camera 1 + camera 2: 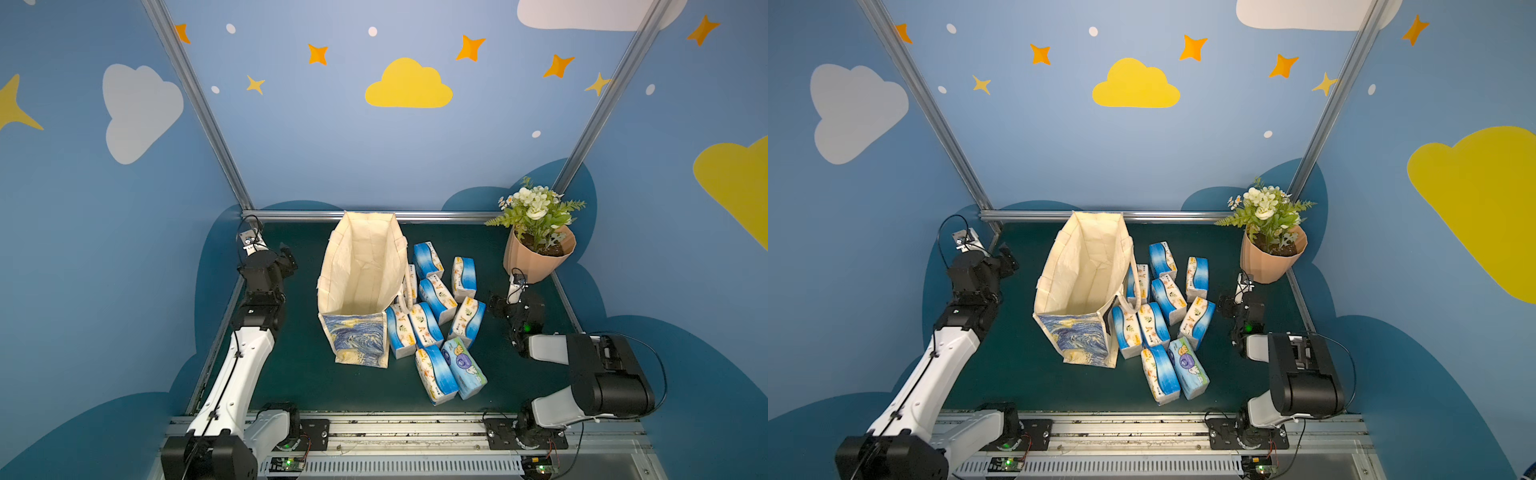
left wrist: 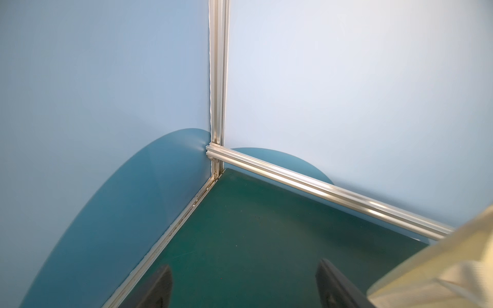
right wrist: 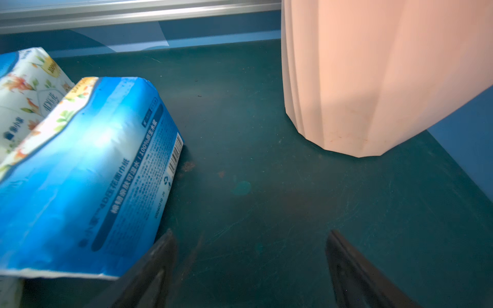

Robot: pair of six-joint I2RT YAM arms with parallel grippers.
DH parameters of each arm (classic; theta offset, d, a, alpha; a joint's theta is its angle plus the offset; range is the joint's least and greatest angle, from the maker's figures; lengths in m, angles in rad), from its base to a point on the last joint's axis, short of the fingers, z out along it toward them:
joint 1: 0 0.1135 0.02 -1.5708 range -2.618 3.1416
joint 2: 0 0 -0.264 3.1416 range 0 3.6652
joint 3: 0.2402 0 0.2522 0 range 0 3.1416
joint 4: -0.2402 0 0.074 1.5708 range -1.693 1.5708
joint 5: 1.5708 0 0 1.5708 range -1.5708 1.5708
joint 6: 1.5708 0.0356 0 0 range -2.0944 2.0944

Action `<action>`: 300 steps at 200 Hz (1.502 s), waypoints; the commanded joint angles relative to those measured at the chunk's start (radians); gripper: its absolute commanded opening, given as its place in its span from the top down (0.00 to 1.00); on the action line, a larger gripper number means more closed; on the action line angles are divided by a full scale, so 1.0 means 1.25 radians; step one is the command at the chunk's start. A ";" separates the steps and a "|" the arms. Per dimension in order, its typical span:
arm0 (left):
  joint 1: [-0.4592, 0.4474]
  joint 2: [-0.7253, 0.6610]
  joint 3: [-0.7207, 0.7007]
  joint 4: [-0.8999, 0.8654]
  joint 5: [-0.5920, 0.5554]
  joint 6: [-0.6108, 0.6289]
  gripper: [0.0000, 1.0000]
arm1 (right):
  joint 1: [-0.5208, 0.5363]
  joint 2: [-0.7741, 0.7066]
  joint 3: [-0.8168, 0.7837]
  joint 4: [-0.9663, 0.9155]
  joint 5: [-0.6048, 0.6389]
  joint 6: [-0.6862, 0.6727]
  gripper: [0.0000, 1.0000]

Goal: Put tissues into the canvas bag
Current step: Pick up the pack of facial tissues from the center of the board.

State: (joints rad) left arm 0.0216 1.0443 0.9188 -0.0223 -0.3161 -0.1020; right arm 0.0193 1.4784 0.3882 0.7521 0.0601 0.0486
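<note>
Tissues point(image 1: 436, 293) lie in a loose cluster on the right side of the canvas bag point(image 1: 353, 336), all of them outside it. Nine packs can be counted in both top views. Most are white with a blue wave, and one pale blue-green pack point(image 1: 463, 368) sits at the near end of the cluster, furthest from the bag's mouth. The closest packs lie just beside the bag's right wall, and one is partly hidden behind it.

The bag stands upright with its mouth wide open. Only bare cream cloth shows inside, so as far as the pictures tell no pack has gone in. The task looks to be at its very start, with every visible pack left to move.

The right gripper point(image 1: 496, 305) sits low on the far side of the cluster from the bag. Its wrist view shows the jaws spread with only bare surface between them and a blue pack just beside one finger. It holds nothing. The left gripper point(image 1: 289, 259) hangs near the bag's left wall. Its jaws are also spread and empty, and it faces the back corner.

Beyond the cluster, further right of the bag and toward the back, stands a ribbed peach flowerpot point(image 1: 536, 262) with white flowers and greenery. Everything rests on a dark green mat point(image 1: 291, 374), scuffed and faintly stained in the right wrist view. Silver rails point(image 1: 436, 216) edge the mat behind the bag, and blue walls point(image 1: 311, 137) painted with clouds and stars rise on three sides.
</note>
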 commanded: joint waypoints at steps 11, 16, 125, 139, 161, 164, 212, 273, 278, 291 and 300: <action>0.006 0.001 0.163 -0.290 0.020 -0.026 0.16 | -0.030 -0.152 0.083 -0.213 -0.019 0.036 0.13; 0.005 0.010 0.200 -0.326 0.023 -0.033 0.17 | -0.034 -0.184 0.097 -0.256 -0.030 0.041 0.13; 0.007 0.299 0.677 -0.743 0.400 -0.134 0.24 | 0.094 -0.204 0.681 -1.280 -0.194 0.104 0.15; 0.006 0.317 0.702 -0.784 0.454 -0.130 0.29 | 0.122 -0.155 0.728 -1.332 -0.188 0.111 0.15; 0.004 0.328 0.718 -0.817 0.549 -0.124 0.39 | 0.148 -0.115 0.750 -1.334 -0.180 0.130 0.15; 0.004 0.329 0.719 -0.821 0.564 -0.125 0.40 | 0.151 -0.112 0.750 -1.330 -0.179 0.134 0.15; -0.036 0.363 0.721 -0.924 0.646 -0.091 0.38 | 0.186 -0.043 0.793 -1.328 -0.165 0.160 0.14; -0.054 0.415 0.727 -0.965 0.567 -0.068 0.39 | 0.227 0.038 0.867 -1.349 -0.136 0.154 0.13; -0.054 0.416 0.728 -0.963 0.562 -0.067 0.39 | 0.229 0.041 0.873 -1.351 -0.138 0.154 0.13; -0.054 0.420 0.731 -0.959 0.553 -0.064 0.39 | 0.237 0.053 0.884 -1.355 -0.145 0.151 0.13; -0.054 0.422 0.732 -0.958 0.550 -0.062 0.39 | 0.244 0.060 0.891 -1.360 -0.145 0.150 0.13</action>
State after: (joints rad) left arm -0.0422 1.5742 1.8118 -1.1995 0.3996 -0.2050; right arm 0.3061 1.5337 1.4597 -0.9077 -0.1291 0.2359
